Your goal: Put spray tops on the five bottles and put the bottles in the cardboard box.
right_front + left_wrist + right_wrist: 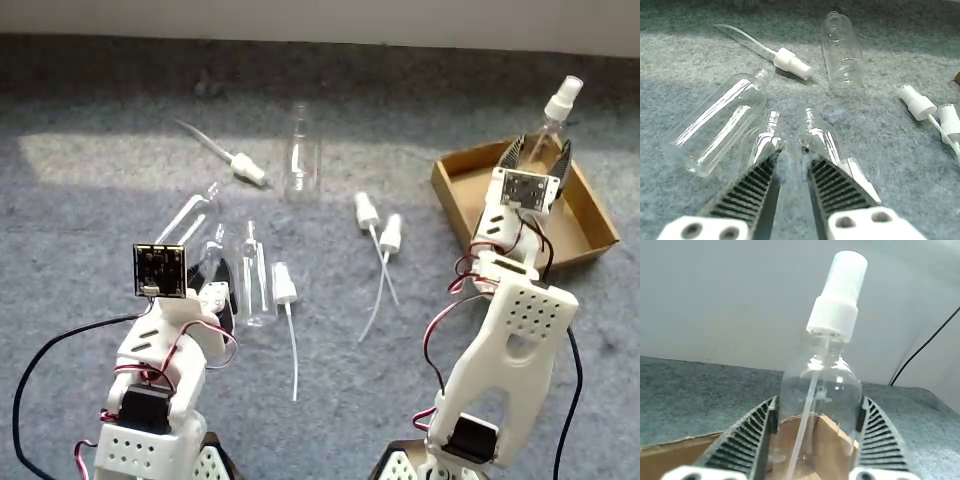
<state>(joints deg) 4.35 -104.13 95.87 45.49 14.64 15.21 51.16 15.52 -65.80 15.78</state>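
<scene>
Step in hand: boxing the first finished bottle. The right hand is clamped on both sides of a clear capped bottle, its spray top fitted, and holds it upright above the cardboard box, which sits at 2 o'clock on the counter. The left hand sits at 8 o'clock, jaws a narrow gap apart and gripping nothing, its tips low between two small bottles lying on their sides. Four uncapped bottles lie near the centre, with four loose spray tops among them. Next move, as judged from here: lower the capped bottle until it rests on the box floor, then release. Dropped from height, it may tip.
</scene>
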